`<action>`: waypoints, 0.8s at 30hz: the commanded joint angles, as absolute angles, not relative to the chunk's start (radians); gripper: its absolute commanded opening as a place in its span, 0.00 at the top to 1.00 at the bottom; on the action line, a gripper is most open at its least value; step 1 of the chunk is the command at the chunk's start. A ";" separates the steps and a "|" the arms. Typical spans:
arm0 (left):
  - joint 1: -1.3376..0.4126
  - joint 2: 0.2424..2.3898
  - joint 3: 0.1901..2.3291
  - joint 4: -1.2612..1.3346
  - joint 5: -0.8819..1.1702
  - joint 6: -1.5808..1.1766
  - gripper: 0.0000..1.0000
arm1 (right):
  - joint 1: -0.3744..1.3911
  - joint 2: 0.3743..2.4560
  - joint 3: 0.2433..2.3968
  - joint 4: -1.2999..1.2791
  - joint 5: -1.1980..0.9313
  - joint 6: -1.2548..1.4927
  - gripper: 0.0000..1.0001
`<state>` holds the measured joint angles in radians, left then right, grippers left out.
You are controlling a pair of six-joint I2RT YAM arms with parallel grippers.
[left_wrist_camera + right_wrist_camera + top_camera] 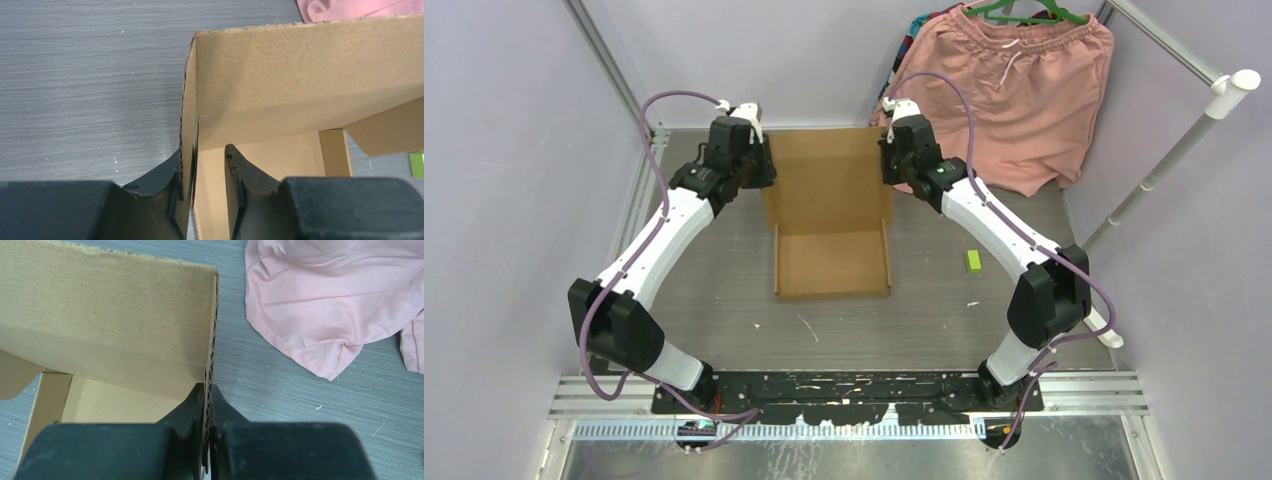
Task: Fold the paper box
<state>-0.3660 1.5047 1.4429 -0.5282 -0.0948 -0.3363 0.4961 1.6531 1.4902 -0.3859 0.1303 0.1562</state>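
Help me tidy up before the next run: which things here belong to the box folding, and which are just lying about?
Belongs to the job:
- paper box, partly folded
- right gripper, shut on the box's right edge
- left gripper, open astride its left edge

Lying about:
- pink shorts
- green hanger
- small green block

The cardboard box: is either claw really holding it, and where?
The right gripper pinches the paper box by its right wall's edge; the left gripper only straddles the left wall, unclamped.
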 commanded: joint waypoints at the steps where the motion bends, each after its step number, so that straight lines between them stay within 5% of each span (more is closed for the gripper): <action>1: -0.393 1.446 1.437 -0.440 -0.127 -0.380 0.70 | 0.534 1.584 1.489 -0.287 0.211 0.216 0.97; 24: -0.440 1.452 1.373 -0.318 -0.258 -0.443 0.70 | 0.586 1.609 1.445 -0.223 0.467 0.370 0.99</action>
<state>-0.4309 1.4693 1.3724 -0.4156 -0.2535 -0.4156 0.5751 1.6444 1.4368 -0.3206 0.4126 0.3023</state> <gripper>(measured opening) 0.297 0.098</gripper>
